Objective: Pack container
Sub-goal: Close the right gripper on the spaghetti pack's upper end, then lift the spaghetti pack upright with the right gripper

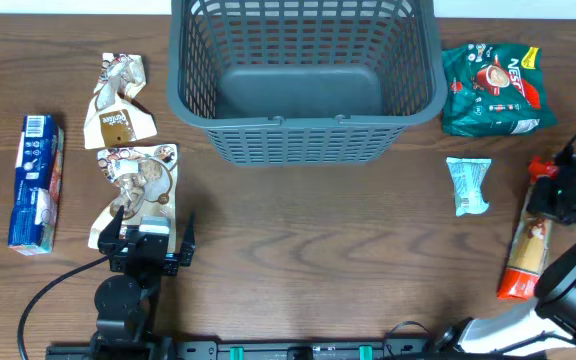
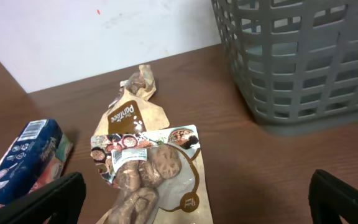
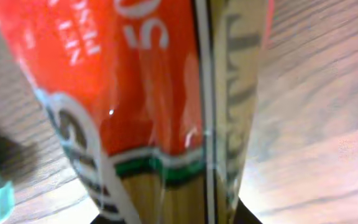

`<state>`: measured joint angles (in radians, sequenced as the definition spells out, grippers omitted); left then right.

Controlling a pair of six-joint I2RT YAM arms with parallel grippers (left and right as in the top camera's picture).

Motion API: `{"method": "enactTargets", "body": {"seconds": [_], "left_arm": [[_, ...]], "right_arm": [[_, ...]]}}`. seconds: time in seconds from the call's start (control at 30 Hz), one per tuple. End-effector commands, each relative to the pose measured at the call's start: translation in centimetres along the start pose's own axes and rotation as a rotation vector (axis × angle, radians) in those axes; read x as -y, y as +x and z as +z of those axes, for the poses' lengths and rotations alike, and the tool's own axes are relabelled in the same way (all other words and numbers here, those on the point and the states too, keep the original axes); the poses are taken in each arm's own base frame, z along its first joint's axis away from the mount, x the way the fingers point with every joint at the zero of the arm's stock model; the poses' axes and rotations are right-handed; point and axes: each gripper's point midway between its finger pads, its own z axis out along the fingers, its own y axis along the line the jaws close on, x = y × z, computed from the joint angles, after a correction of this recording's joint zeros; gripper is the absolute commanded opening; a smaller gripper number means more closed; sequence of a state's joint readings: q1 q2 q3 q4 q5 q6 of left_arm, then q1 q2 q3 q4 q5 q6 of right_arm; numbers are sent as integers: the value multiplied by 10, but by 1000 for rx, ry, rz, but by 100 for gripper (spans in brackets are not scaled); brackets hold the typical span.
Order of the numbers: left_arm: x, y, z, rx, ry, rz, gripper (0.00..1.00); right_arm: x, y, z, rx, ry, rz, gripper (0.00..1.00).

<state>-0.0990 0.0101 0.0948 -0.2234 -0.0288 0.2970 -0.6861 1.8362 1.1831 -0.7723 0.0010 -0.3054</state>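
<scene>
Unclear grip of right claw [image 1: 556, 190] on blurred, cropped spaghetti packet [image 3: 160, 93]

1. Overhead view was evenly lit and sharp, with soft short shadows under the container [image 1: 303, 140].
2. Left wrist view was clear, with mild glare on the brown snack pouch [image 2: 154, 168].
3. Right wrist view was blurred, too close to the pasta packet [image 3: 148, 93], with a small glint on its film.
</scene>
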Motion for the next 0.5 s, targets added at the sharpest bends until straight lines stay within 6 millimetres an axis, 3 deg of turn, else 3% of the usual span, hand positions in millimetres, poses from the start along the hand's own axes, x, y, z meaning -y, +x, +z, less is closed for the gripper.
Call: {"method": "enactTargets", "body": {"seconds": [0.0,0.13,0.17,0.2,0.23,0.47], "left_arm": [[4,11,3,-23,12,18,99],[4,11,3,-23,12,18,99],[4,11,3,-23,12,18,99],[4,11,3,-23,12,18,99],[4,11,3,-23,12,18,99],[4,11,3,-23,12,18,99]], "right_arm": [[0,3,10,-13,-12,29,1],[1,1,11,-5,-10,29,1],[1,0,11,-4,-9,29,11],[2,0,11,-3,-9,29,46],[2,-1,11,1,-8,30,99],[1,2,12,-9,-11,73,99]]}}
